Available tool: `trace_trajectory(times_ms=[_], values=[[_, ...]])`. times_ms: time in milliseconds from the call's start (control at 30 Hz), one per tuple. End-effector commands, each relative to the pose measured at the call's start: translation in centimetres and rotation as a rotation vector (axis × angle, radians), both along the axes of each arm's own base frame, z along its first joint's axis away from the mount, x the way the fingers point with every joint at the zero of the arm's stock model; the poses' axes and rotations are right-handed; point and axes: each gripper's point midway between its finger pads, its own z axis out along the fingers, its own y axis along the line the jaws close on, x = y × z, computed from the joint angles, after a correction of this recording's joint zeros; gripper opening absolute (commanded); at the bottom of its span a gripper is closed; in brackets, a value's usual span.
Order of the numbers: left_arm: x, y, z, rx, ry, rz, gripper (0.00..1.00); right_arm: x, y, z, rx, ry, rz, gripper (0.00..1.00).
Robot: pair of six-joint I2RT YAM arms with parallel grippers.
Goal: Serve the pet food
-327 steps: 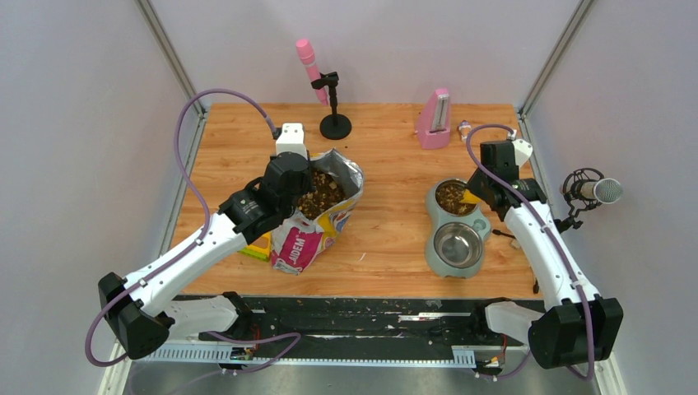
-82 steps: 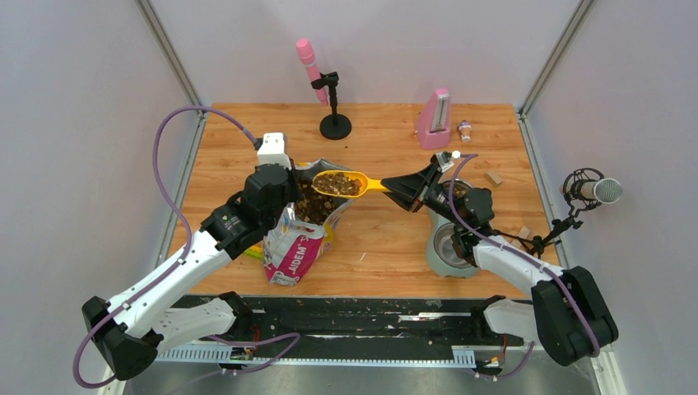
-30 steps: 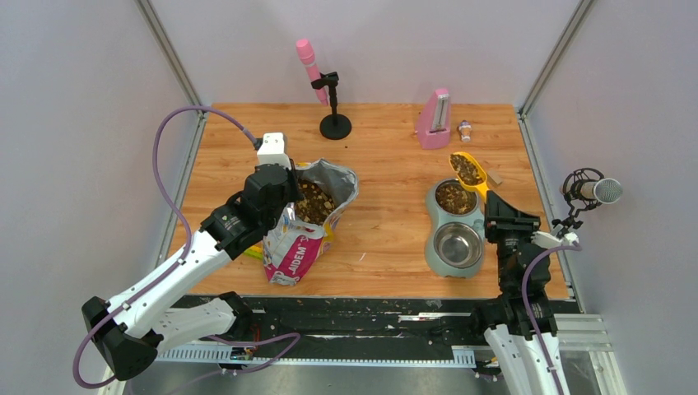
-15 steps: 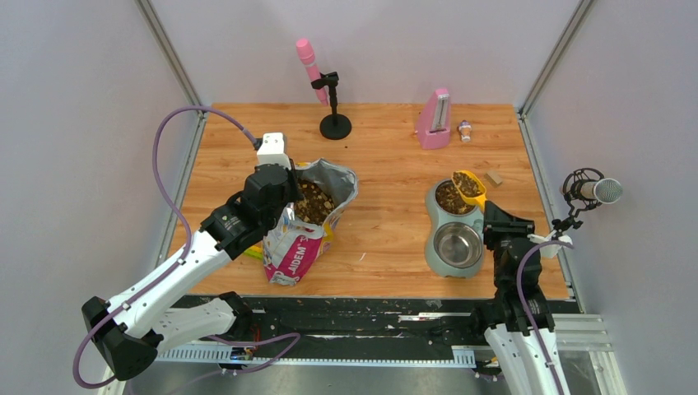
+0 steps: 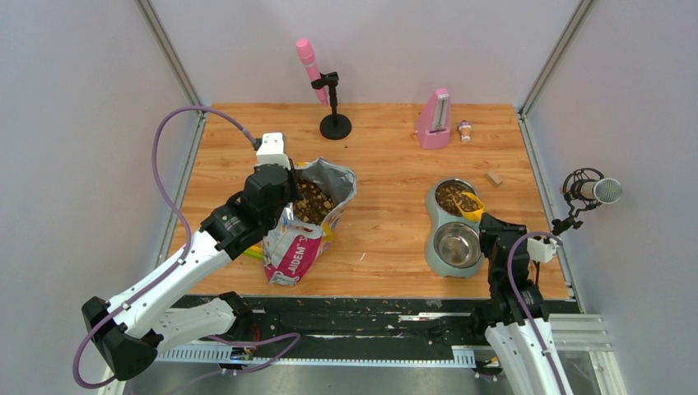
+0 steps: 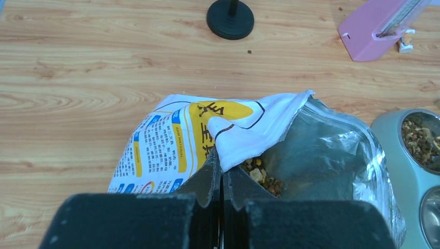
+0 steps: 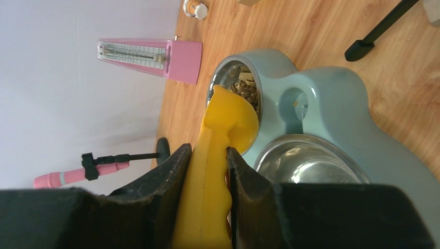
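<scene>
The pet food shows as brown kibble inside the open printed bag (image 5: 306, 226) and as a heap (image 5: 449, 196) in the far bowl of the grey-green double feeder (image 5: 436, 255). My left gripper (image 5: 276, 177) is shut on the bag's rim (image 6: 244, 137), and kibble (image 6: 262, 176) lies just beyond it. My right gripper (image 5: 487, 224) is shut on the handle of the yellow scoop (image 5: 471, 206). In the right wrist view the scoop (image 7: 231, 122) hangs tipped over the kibble-filled bowl (image 7: 248, 88), next to the steel bowl (image 7: 306, 161), which is empty.
A pink microphone on a black stand (image 5: 333, 123) and a pink metronome (image 5: 434, 119) stand at the back. A small bottle (image 5: 465, 129) and a wooden block (image 5: 494, 178) lie beyond the feeder. Another microphone (image 5: 593, 191) juts in from the right.
My right arm drew the scoop back toward me a little, over the far bowl, and tipped it down. The left arm and the bag stayed still.
</scene>
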Motion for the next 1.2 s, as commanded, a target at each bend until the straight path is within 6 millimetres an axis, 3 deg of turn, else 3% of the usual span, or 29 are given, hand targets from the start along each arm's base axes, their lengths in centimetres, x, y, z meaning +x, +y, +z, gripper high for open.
trace_trajectory(times_ms=[0, 667, 1167], values=[[0.3, 0.1, 3.0, -0.091, -0.087, 0.031, 0.00, 0.3, -0.6, 0.4, -0.037, 0.006, -0.022, 0.00], [0.1, 0.5, 2.5, -0.084, -0.084, 0.042, 0.00, 1.4, -0.8, 0.0, -0.153, 0.198, 0.003, 0.00], [0.1, 0.6, 2.5, -0.084, -0.088, 0.039, 0.00, 2.1, -1.5, 2.5, -0.249, 0.224, 0.000, 0.00]])
